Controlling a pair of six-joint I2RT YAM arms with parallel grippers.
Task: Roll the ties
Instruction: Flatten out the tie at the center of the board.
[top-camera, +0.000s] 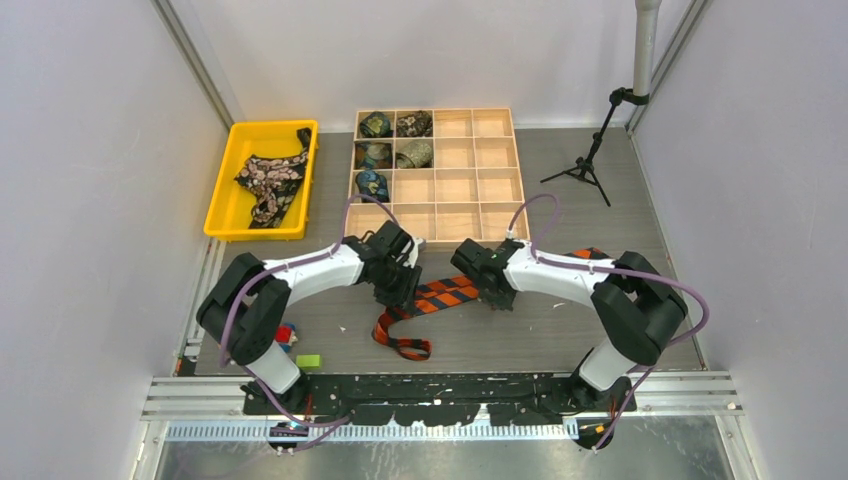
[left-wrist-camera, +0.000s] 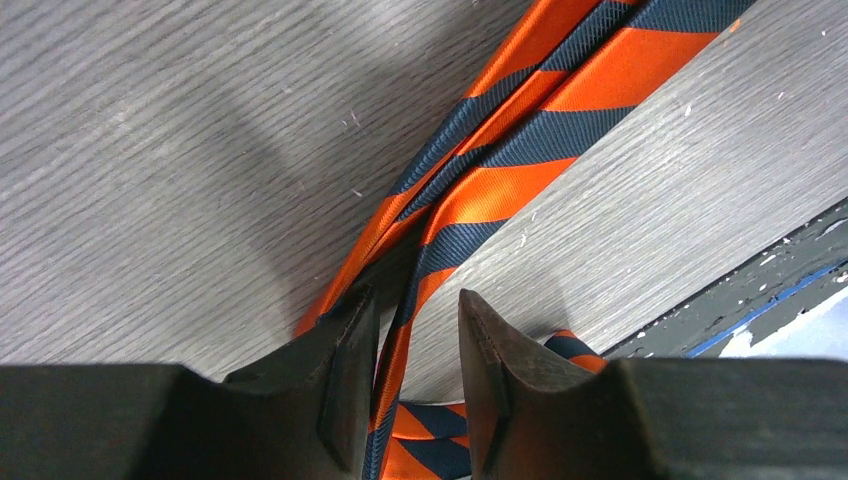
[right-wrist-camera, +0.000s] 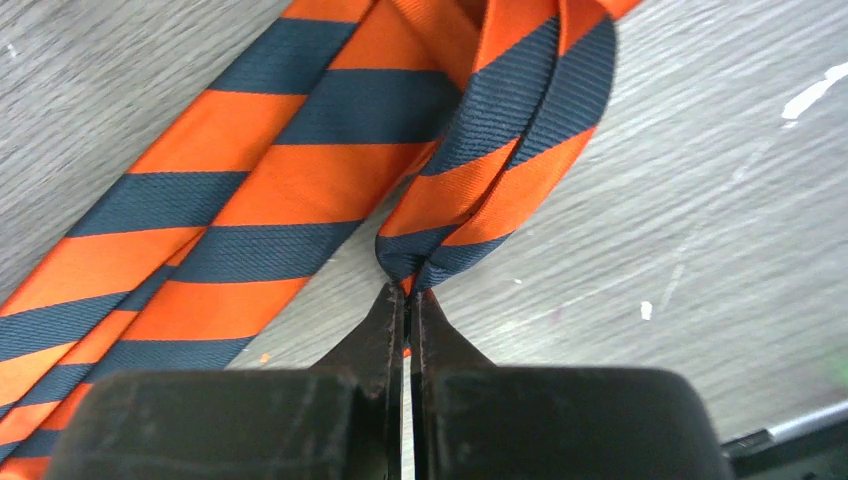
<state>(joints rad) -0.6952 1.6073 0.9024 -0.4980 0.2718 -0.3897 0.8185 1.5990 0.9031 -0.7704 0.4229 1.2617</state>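
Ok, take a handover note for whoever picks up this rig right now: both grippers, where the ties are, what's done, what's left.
Right gripper: shut on a folded edge of the orange-and-navy striped tie.
Left gripper: open, jaws straddling that tie's narrow part, not clamping it.
The striped tie lies unrolled on the table between the arms. Five rolled ties sit in the left compartments of the wooden tray. A black floral tie lies loose in the yellow bin.
Done: five rolled and stored.
Left: the striped tie, then the floral one.
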